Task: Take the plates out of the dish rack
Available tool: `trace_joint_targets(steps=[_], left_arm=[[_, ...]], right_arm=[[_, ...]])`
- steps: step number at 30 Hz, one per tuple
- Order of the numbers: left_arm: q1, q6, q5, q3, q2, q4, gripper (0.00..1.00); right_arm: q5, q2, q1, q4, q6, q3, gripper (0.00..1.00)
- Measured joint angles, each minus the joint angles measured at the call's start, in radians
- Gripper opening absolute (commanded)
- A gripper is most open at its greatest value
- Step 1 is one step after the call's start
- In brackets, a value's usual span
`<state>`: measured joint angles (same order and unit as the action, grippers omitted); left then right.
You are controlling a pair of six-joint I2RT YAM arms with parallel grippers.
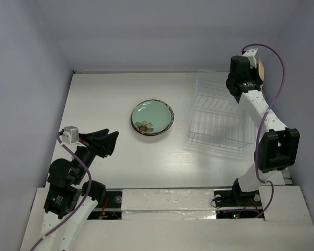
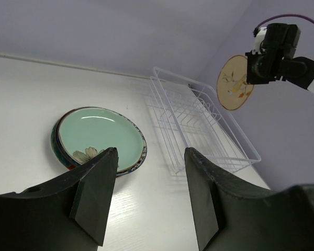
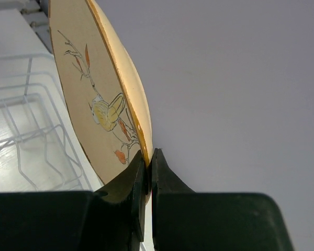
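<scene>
The right gripper is pressed together on the lower rim of the tan plate, one finger on the decorated face and the other on the back. The plate stands on edge, tilted slightly, its face bearing a yellow bird on a sprig with orange leaves. In the left wrist view the tan plate hangs in the air, apart from the wires, above the far right end of the dish rack. The dish rack rests on the right half of the white table, close to the back wall. The left gripper is spread wide, nothing between its fingers, and hovers over the near left part of the table, pointing toward the centre. Beyond it, to the left of the rack and well apart from it, the pale green plate lies face up on top of a small stack; darker and patterned rims of other plates show beneath its edge.
</scene>
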<state>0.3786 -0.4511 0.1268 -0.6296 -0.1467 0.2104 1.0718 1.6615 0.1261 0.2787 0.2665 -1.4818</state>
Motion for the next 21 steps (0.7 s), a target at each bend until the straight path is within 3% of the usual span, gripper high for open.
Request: trace_joint_targets(steps=[6, 12, 16, 21], left_arm=[[0.000, 0.000, 0.000, 0.000, 0.000, 0.000, 0.51], [0.000, 0.000, 0.000, 0.000, -0.002, 0.000, 0.51], [0.000, 0.000, 0.000, 0.000, -0.015, 0.000, 0.51], [0.000, 0.000, -0.002, 0.000, -0.035, 0.000, 0.51]], right_arm=[[-0.007, -0.083, 0.028, 0.051, -0.080, -0.014, 0.00], [-0.167, -0.242, 0.167, 0.146, -0.293, -0.020, 0.00], [-0.414, -0.378, 0.295, 0.126, -0.468, 0.039, 0.00], [-0.784, -0.474, 0.319, 0.009, -0.705, 0.224, 0.00]])
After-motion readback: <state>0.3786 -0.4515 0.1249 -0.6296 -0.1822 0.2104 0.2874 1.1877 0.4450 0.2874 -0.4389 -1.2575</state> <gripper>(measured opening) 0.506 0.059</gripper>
